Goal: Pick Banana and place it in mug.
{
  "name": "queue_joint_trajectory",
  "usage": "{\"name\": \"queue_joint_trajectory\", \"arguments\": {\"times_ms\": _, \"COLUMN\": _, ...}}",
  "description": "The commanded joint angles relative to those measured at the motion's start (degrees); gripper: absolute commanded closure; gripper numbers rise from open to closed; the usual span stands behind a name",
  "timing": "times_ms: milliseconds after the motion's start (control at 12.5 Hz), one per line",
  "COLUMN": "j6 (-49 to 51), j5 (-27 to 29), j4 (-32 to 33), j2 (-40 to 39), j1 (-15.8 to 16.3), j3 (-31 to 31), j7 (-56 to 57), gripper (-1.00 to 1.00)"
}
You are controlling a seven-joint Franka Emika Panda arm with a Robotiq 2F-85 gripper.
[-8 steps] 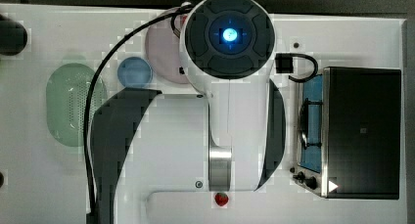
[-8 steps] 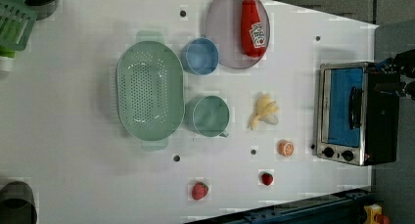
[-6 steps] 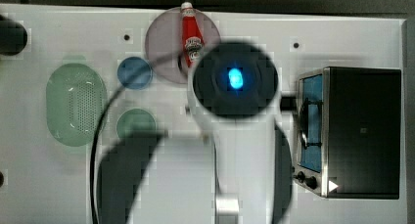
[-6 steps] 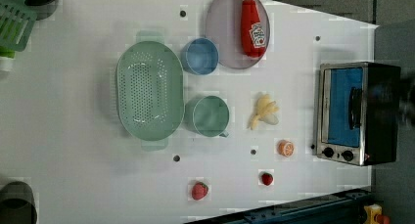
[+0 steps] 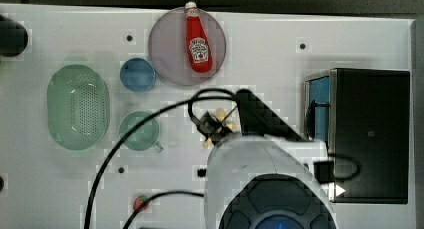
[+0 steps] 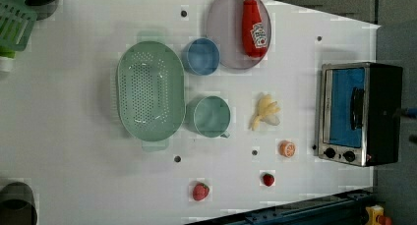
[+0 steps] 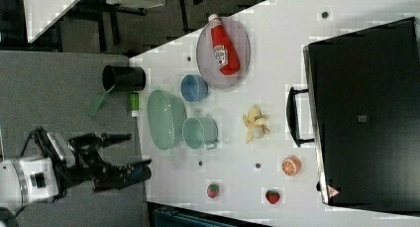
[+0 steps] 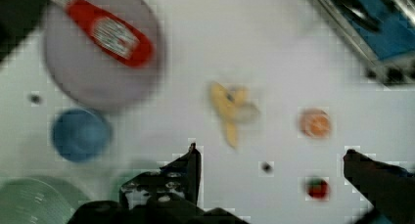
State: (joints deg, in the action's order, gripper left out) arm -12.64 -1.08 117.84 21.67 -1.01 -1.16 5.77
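The pale yellow banana (image 6: 264,112) lies on the white table between the pale green mug (image 6: 211,117) and the toaster oven. In the right view the banana (image 7: 255,123) lies to the right of the mug (image 7: 198,133). The top view has the mug (image 5: 140,130) in plain sight, while the banana (image 5: 220,114) is partly covered by my arm's white body (image 5: 265,164) and cables. My gripper (image 8: 271,155) is open wide and holds nothing; the banana (image 8: 230,106) lies ahead of its fingertips, well apart. In the right view my gripper (image 7: 138,148) appears beyond the table's left edge.
A ketchup bottle (image 6: 254,23) lies on a grey plate (image 6: 223,33), with a blue cup (image 6: 200,56) beside it. The pale green colander (image 6: 150,90) touches the mug's left in the left view. Also here: the toaster oven (image 6: 359,114), an orange slice (image 6: 287,148) and two strawberries (image 6: 200,191).
In the top view my arm has swung from the picture's top toward its bottom, uncovering the ketchup plate and mug. Nothing on the table has moved.
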Motion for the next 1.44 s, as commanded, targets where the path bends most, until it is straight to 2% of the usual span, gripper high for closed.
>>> {"name": "queue_joint_trajectory", "arguments": {"times_ms": 80, "j6": -8.55, "j5": -0.05, "j4": 9.87, "j2": -9.19, "j1": -0.32, "j3": -0.68, "j7": 15.02, "gripper": -1.00}}
{"name": "queue_joint_trajectory", "arguments": {"times_ms": 560, "j6": -29.27, "j5": -0.06, "j4": 20.65, "j2": -20.97, "j1": -0.31, "j3": -0.67, "j7": 51.32, "gripper": -1.00}}
{"name": "queue_joint_trajectory", "arguments": {"times_ms": 800, "j6": -38.91, "j5": -0.06, "j4": 22.08, "j2": -29.17, "j1": -0.30, "j3": -0.51, "j7": 65.72, "gripper": -1.00}}
{"name": "queue_joint_trajectory", "arguments": {"times_ms": 1280, "j6": -56.22, "j5": -0.06, "j4": 22.11, "j2": -41.30, "j1": -0.31, "j3": -0.11, "j7": 66.74, "gripper": -1.00}}
{"name": "queue_joint_trajectory", "arguments": {"times_ms": 1360, "j6": -57.18, "j5": -0.06, "j4": 22.13, "j2": -41.87, "j1": -0.31, "j3": -0.16, "j7": 66.72, "gripper": -0.93}}
{"name": "queue_joint_trajectory", "arguments": {"times_ms": 1440, "j6": -57.23, "j5": -0.06, "j4": 22.37, "j2": -42.25, "j1": -0.33, "j3": -0.19, "j7": 66.76, "gripper": -0.71}}
